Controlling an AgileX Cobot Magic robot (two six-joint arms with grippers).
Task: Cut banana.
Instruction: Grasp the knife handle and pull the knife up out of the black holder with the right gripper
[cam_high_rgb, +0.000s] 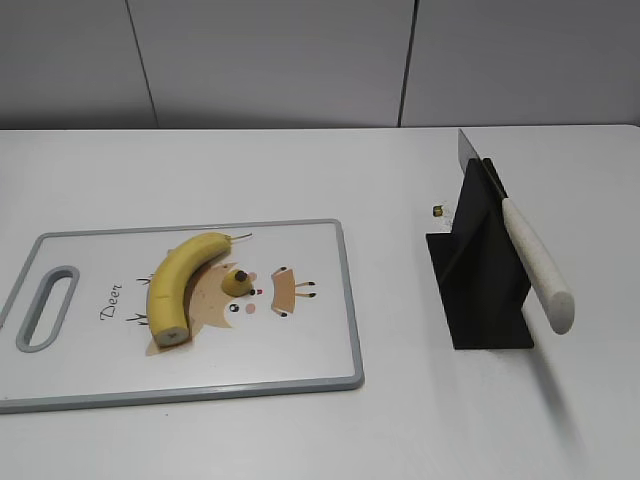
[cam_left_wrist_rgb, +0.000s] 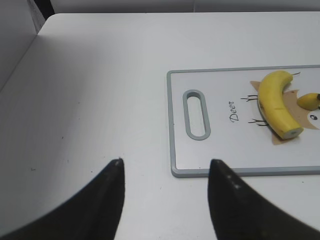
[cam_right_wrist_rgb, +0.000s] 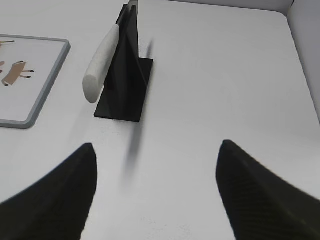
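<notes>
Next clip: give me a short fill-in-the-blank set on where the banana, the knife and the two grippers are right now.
1. The banana lies on the ____ board.
2. The knife rests in a ____ stand, touched by neither gripper.
3. The left gripper and right gripper both have their jaws ____.
4. Beside the banana sits a small yellow stub with a ____ tip.

Missing words: cutting; black; open; dark
</notes>
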